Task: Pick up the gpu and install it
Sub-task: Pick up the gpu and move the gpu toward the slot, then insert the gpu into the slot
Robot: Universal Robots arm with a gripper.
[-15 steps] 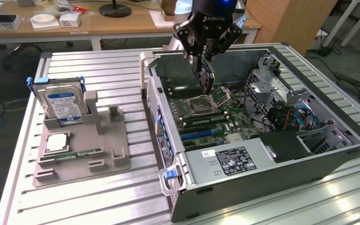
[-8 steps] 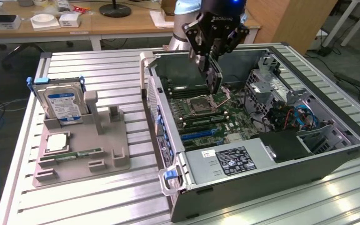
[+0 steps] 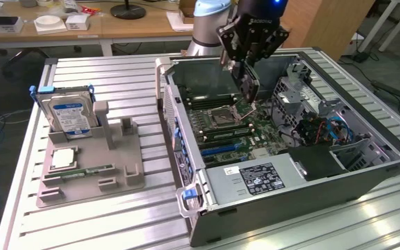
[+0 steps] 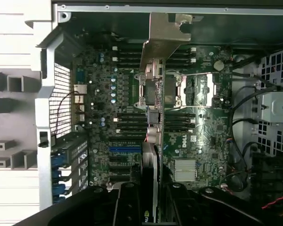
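Claw [image 3: 246, 60], part-closed, gripped the gpu [image 3: 247, 86] by its upper edge at upper centre; we judged it stiff, light, fragile.

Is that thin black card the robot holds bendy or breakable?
The thin dark graphics card with a pale metal bracket hangs straight though gripped only at its top, so probably stiff. Its bare board looks fragile. Being thin, it might twist if bumped.

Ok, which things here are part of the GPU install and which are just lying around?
In the job: gpu, held by the gripper; open computer case; motherboard.
Lying about: hard drive, memory stick, grey holder.
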